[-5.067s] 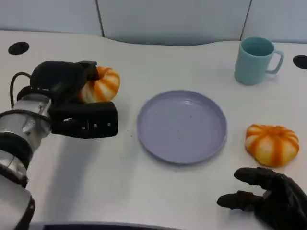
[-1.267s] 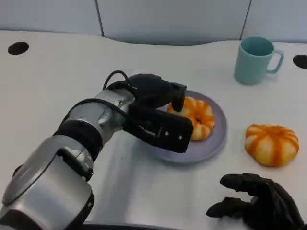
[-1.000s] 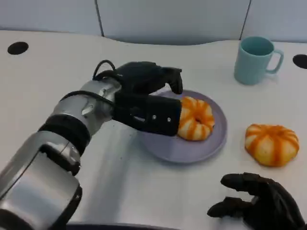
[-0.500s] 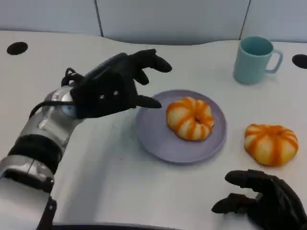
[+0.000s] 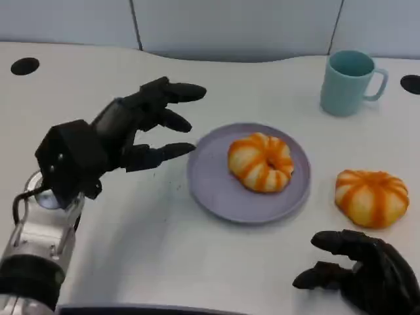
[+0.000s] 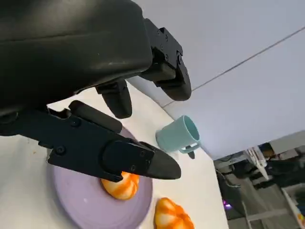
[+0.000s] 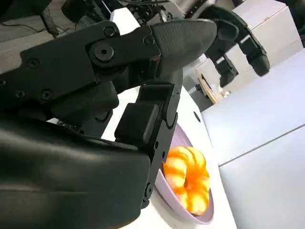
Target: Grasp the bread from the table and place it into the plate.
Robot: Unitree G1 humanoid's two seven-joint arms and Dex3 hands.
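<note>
bread in plate: orange-and-white striped bun (image 5: 261, 162) sits on the purple plate (image 5: 209, 185), slightly right of its centre; also seen in left wrist view (image 6: 121, 186) and right wrist view (image 7: 187, 178).
plate: flat on the white counter (image 5: 164, 262), mid-scene.
second bread: another striped bun (image 5: 371, 197) lies on the counter right of the plate, just clear of the rim, not touching.
left robot hand: (image 5: 125, 134) hovers left of the plate, fingers spread and pointing toward it, holding nothing; lowest fingertip is well above the plate's left rim, not touching.
right robot hand: (image 5: 362, 275) low at the near right edge, fingers loosely apart, nothing in it; near the second bun, not touching.
mug: teal mug (image 5: 350, 83) upright at the far right, handle to the right, well apart from the plate.
counter holes: dark cable holes at far left (image 5: 25, 65) and far right (image 5: 411, 84).
obstructions: nothing lies between either robot hand and the plate.
</note>
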